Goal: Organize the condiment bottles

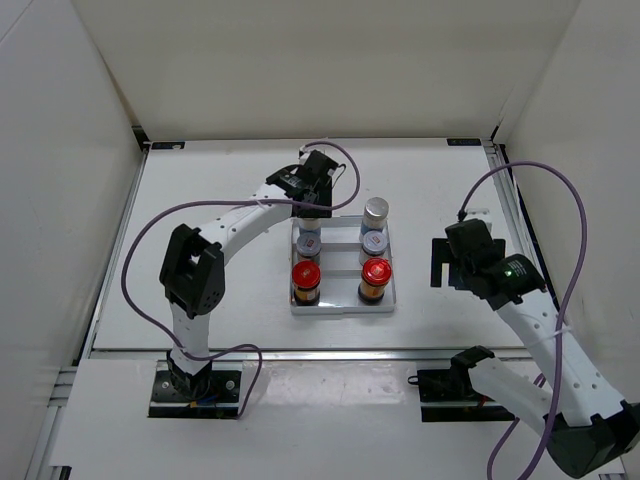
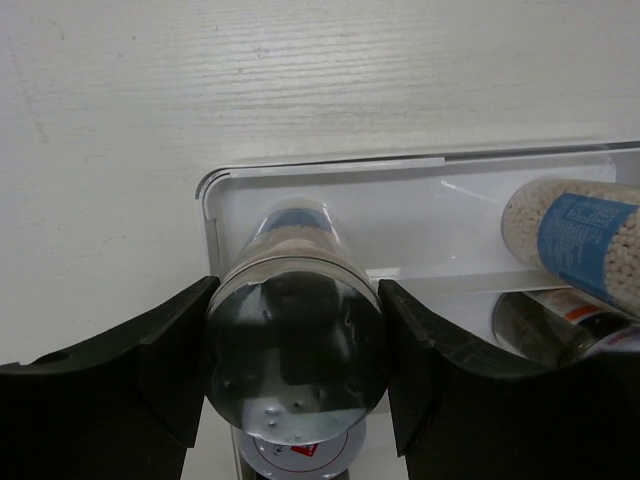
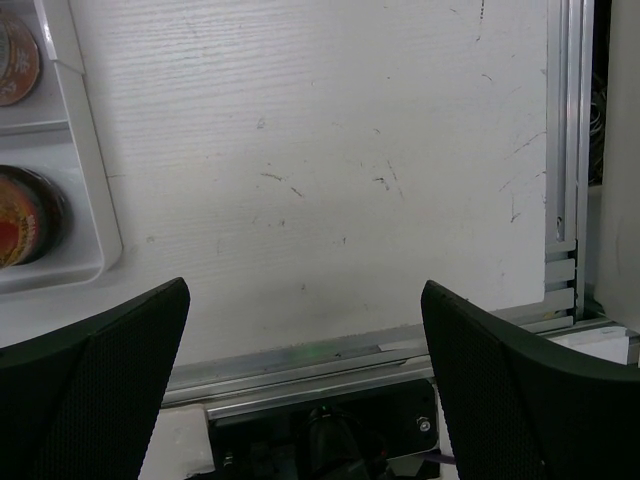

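A white tray (image 1: 342, 303) holds the condiment bottles. Two red-capped jars (image 1: 306, 273) (image 1: 376, 270) stand in its front row. Two short silver-capped jars are in the middle row, and a tall silver-capped jar (image 1: 375, 210) stands at the back right. My left gripper (image 1: 312, 205) is shut on another tall silver-capped jar (image 2: 295, 340) over the tray's back-left corner (image 2: 215, 185). The blue-labelled tall jar (image 2: 575, 235) shows to its right. My right gripper (image 3: 305, 330) is open and holds nothing, over bare table right of the tray.
The tray's right rim (image 3: 85, 150) and a red-capped jar (image 3: 15, 215) sit at the left edge of the right wrist view. A metal rail (image 3: 565, 150) borders the table on the right. White walls enclose the table.
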Controlling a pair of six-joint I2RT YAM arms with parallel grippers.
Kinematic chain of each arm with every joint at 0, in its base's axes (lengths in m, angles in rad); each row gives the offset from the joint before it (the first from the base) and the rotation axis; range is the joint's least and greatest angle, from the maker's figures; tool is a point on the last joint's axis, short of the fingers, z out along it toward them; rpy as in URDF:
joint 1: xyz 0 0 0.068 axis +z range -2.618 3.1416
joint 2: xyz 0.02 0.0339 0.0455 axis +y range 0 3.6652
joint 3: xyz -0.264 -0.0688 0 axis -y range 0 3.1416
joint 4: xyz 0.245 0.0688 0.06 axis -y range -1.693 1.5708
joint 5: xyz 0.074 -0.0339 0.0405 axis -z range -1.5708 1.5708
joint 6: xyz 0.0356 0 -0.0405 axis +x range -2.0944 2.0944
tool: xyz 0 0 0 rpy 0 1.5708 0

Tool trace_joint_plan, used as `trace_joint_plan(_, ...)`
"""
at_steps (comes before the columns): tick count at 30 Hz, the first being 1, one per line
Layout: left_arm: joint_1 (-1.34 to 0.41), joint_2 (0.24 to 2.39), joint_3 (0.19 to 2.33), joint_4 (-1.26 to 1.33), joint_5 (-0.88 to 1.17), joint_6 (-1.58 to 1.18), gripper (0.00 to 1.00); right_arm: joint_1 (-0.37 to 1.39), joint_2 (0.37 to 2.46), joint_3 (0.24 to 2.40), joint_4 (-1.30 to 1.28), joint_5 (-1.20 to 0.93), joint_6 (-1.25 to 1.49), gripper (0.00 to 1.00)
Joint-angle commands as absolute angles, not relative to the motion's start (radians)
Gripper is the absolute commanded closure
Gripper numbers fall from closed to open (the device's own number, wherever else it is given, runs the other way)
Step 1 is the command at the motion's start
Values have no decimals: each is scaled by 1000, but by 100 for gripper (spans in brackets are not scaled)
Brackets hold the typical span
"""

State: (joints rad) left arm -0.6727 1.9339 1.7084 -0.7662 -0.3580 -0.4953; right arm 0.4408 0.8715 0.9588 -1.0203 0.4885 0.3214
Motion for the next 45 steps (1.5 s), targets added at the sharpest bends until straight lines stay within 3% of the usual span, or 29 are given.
trace_joint_plan(1,-664,1928,1710,-730,-347,-518,75,446,850,963,-991,511,333,0)
trace_joint_plan(3,-664,1928,1710,-730,-347,-518,67,446,841,963,-991,511,333,0)
trace_joint_plan(6,-664,1928,1701,-730,-347,-518,33,446,841,963,-991,511,333,0)
trace_joint_plan(7,-664,1928,1701,-730,-347,-518,16,446,841,963,-991,511,333,0)
trace_joint_plan(10,-664,1919,1692,-730,-373,-518,0,446,831,963,-991,511,333,0)
trace_joint_plan(20,-646,1611,1634,-730,-483,-399,0,446,822,963,-991,511,333,0)
trace_joint_plan(27,-627,1321,1358,-689,-636,-276,0,446,822,963,-991,511,333,0)
trace_joint_plan(37,-434,852,726,-16,-528,153,0,457,772,954,-991,511,333,0)
trace_joint_plan(41,-327,928,572,150,-384,143,0,457,790,954,-991,511,333,0)
trace_joint_plan(45,-258,1076,431,437,-413,49,0,457,799,954,-991,511,333,0)
